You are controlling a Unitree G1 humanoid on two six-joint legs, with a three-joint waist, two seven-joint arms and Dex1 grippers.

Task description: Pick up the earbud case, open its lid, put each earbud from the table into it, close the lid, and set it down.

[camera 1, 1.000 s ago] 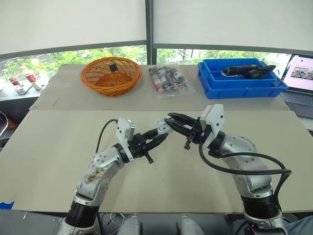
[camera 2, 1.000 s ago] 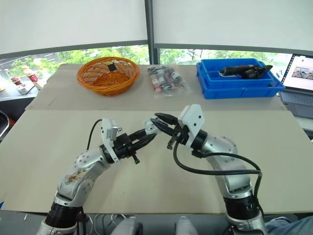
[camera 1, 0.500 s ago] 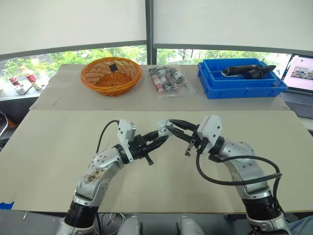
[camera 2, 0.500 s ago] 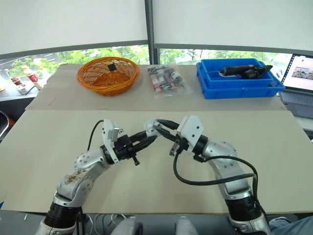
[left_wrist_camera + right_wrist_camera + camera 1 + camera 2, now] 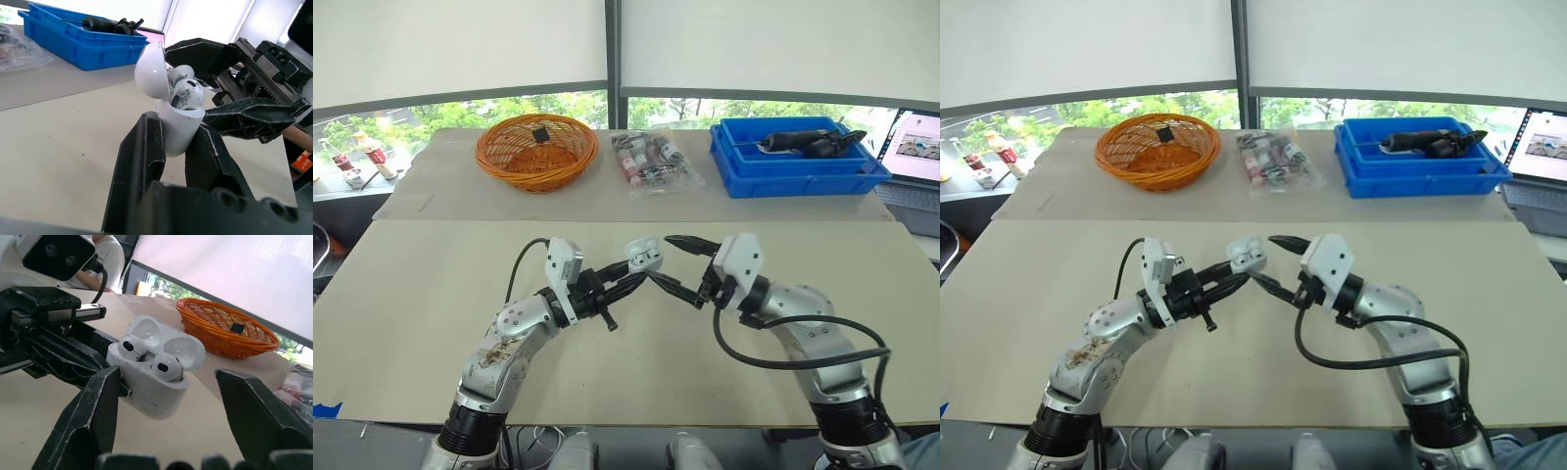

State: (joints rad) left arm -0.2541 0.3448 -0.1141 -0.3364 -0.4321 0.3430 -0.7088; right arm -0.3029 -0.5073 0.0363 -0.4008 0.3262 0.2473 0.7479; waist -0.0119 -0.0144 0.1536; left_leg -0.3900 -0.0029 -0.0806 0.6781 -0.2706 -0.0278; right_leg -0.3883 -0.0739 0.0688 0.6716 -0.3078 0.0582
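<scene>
In the left eye view you see one earbud case (image 5: 643,257) held above the table (image 5: 431,284), clamped in the left gripper (image 5: 634,279). Its lid looks open, though it's small here. The right gripper (image 5: 663,259) sits just beside it, its two fingers spread apart. In your left wrist view, two earbuds (image 5: 188,94) sit in the case, lid hinged back. Your right wrist view shows both earbuds seated too, with one orange basket (image 5: 225,330) behind.

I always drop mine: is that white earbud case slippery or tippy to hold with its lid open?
Probably slippery: the earbud case looks glossy and rounded, and the left gripper pinches only its lower body. The raised lid likely swings if bumped.
</scene>
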